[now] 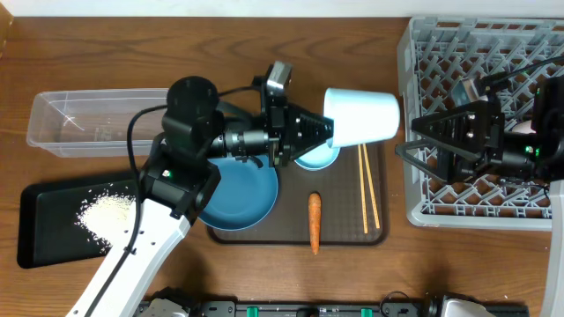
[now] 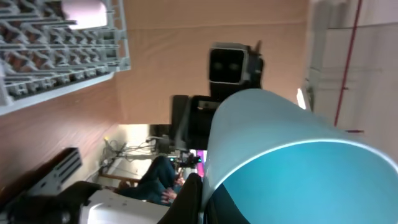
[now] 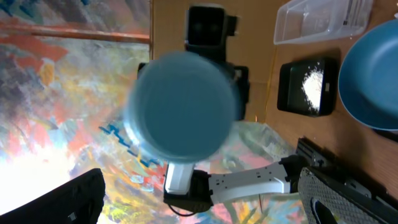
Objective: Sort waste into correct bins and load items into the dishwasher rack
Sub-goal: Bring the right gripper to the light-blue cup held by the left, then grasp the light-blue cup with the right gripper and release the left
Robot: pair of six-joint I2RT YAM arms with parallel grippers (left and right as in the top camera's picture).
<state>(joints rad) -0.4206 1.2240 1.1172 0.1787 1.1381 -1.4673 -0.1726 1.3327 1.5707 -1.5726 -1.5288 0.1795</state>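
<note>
One light-blue cup (image 1: 363, 116) lies sideways, rim clamped in left claw (image 1: 328, 134).

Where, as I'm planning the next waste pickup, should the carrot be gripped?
Probably across its thicker half, coming straight down from above. The carrot lies flat on the brown tray and tapers toward the robot. There is bare tray on both sides, so closing across its width looks unobstructed.

Your light-blue bowl (image 1: 315, 159): mostly hidden under cup (image 1: 363, 116), at its 7 o'clock. Dishwasher rack (image 1: 441, 53): cut off at 3 o'clock edge.
</note>
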